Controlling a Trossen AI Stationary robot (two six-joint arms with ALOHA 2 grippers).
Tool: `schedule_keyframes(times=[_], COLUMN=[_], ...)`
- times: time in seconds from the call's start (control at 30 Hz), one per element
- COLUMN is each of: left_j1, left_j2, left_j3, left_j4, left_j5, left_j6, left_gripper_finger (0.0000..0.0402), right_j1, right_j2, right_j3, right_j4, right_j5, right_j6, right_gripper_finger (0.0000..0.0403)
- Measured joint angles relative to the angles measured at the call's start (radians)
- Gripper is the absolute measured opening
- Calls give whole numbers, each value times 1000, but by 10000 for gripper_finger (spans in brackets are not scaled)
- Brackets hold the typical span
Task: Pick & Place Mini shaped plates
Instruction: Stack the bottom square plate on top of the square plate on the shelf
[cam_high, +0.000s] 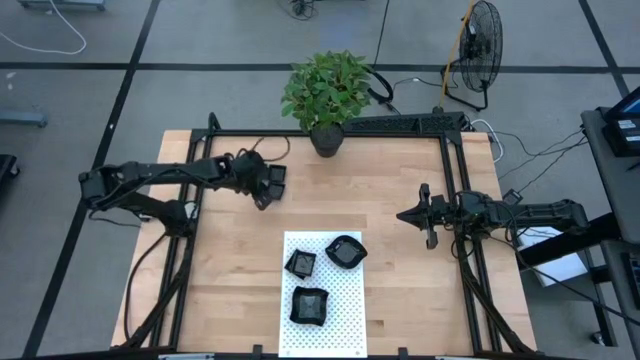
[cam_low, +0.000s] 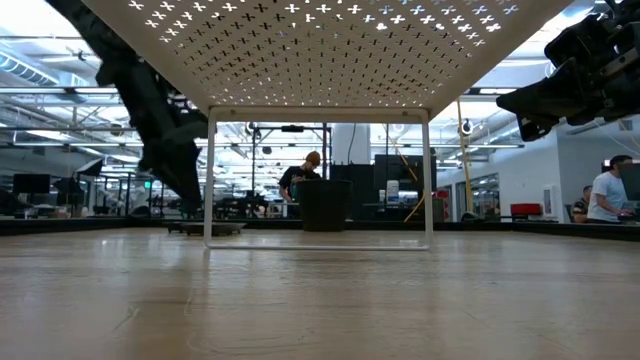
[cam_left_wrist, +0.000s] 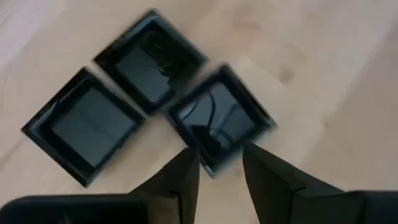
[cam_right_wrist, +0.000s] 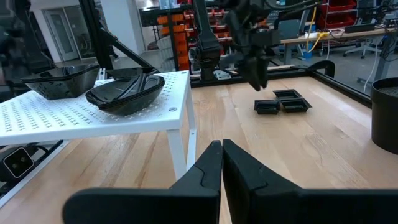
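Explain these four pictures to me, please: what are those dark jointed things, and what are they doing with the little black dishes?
They are two robot arms at a wooden table, each ending in a two-finger gripper. One picture looks straight down from above, one looks level across the tabletop, and two come from cameras on the arms' wrists. A white dotted stand carries three small black plates. Three more square plates lie on the bare wood near the potted plant. The left gripper is over these, its open fingers on either side of one plate's corner; whether it grips the plate, I cannot tell. The right gripper waits shut and empty at the table's other side.
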Motion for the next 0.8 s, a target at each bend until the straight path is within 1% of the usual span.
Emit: schedule_keyframes(times=[0.17,0.4,0.5,0.63,0.73,0.8], left_j1=[77,85,64,37,13,-12], left_j2=[0,0,0,0,0,0], left_j3=[-88,-148,-151,-151,-151,-151], left_j4=[193,214,221,295,337,339], left_j5=[68,47,5,-84,-98,-126], left_j6=[-69,-177,-199,-233,-239,-252], left_gripper_finger=[126,126,126,127,127,127], right_j1=[0,0,0,0,0,0], right_j2=[0,0,0,0,0,0], right_j3=[0,0,0,0,0,0], right_j4=[0,0,0,0,0,0], right_j5=[0,0,0,0,0,0], right_j6=[0,0,0,0,0,0], right_gripper_finger=[0,0,0,0,0,0])
